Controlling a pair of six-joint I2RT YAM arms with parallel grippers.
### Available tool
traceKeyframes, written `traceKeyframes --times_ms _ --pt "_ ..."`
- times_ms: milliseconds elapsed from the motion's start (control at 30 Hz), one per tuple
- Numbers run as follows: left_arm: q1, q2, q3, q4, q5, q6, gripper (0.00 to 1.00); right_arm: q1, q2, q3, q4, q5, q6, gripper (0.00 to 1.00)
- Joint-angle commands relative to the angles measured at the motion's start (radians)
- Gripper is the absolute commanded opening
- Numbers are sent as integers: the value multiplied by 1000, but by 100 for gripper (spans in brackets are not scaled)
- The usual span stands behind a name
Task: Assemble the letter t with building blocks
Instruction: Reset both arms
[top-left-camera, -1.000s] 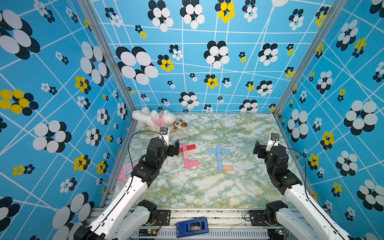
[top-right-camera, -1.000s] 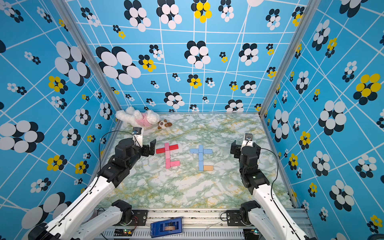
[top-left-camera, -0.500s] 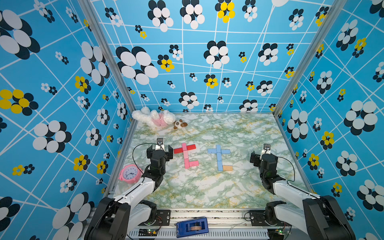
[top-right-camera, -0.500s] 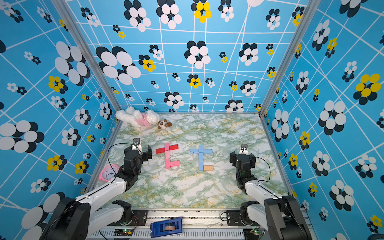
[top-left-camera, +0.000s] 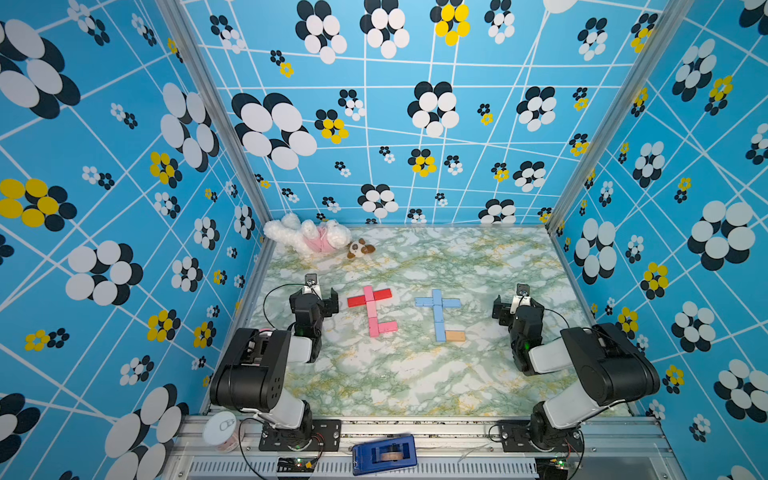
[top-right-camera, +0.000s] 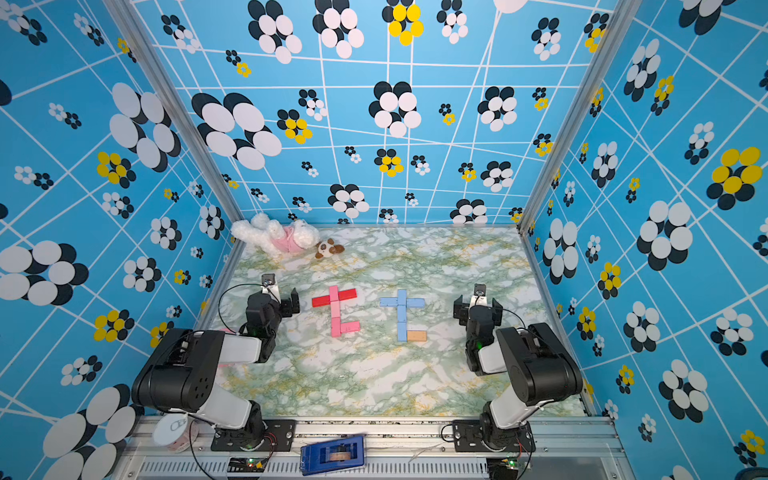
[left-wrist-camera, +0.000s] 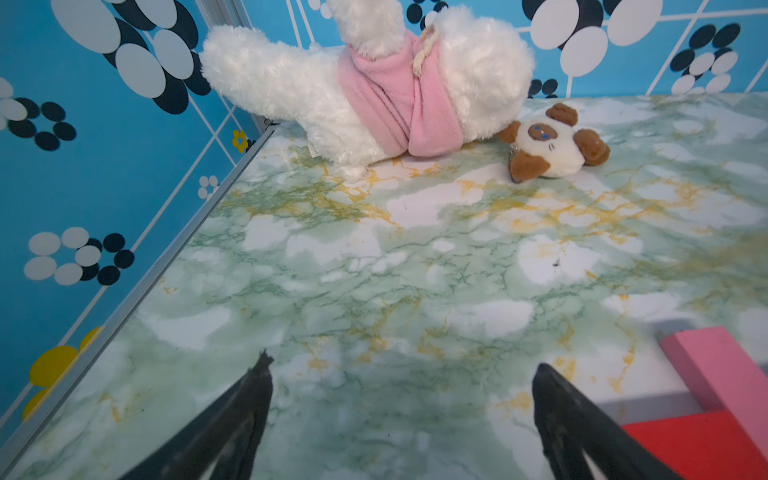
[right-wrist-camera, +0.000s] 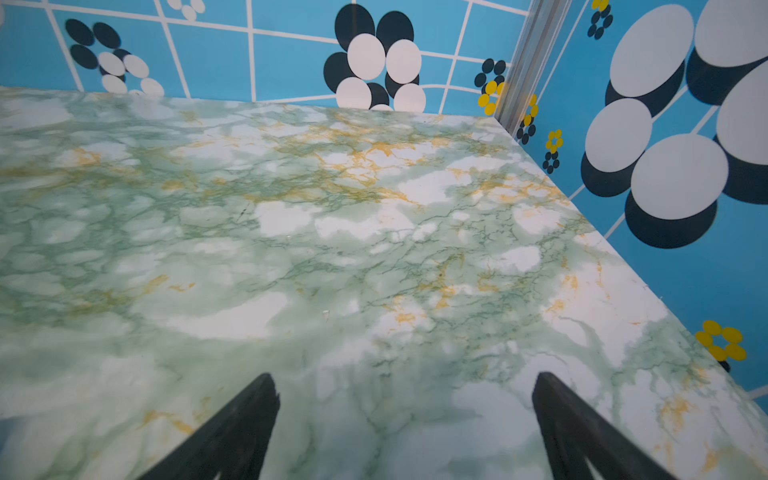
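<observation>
Top views both show you the building blocks lying flat mid-table as two t shapes side by side. One has a pink stem and foot crossed by red blocks. The light blue t has a tan block as its foot. Your left gripper sits just beside the red crossbar end, jaws spread wide and holding nothing. Your right gripper stands apart from the blue t on its other side, jaws equally wide and empty. Across the marble-patterned table, a white-and-pink plush toy and a small brown-and-white plush lie at the far left corner.
</observation>
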Motion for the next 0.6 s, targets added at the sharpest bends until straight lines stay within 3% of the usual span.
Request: traceKeyframes --times_ms 0,567 --pt "9 -17 17 -52 76 -30 99 -71 -32 62 -89 -27 69 99" --pt "7 -14 16 -45 73 -28 99 -70 -28 64 -88 -44 62 99"
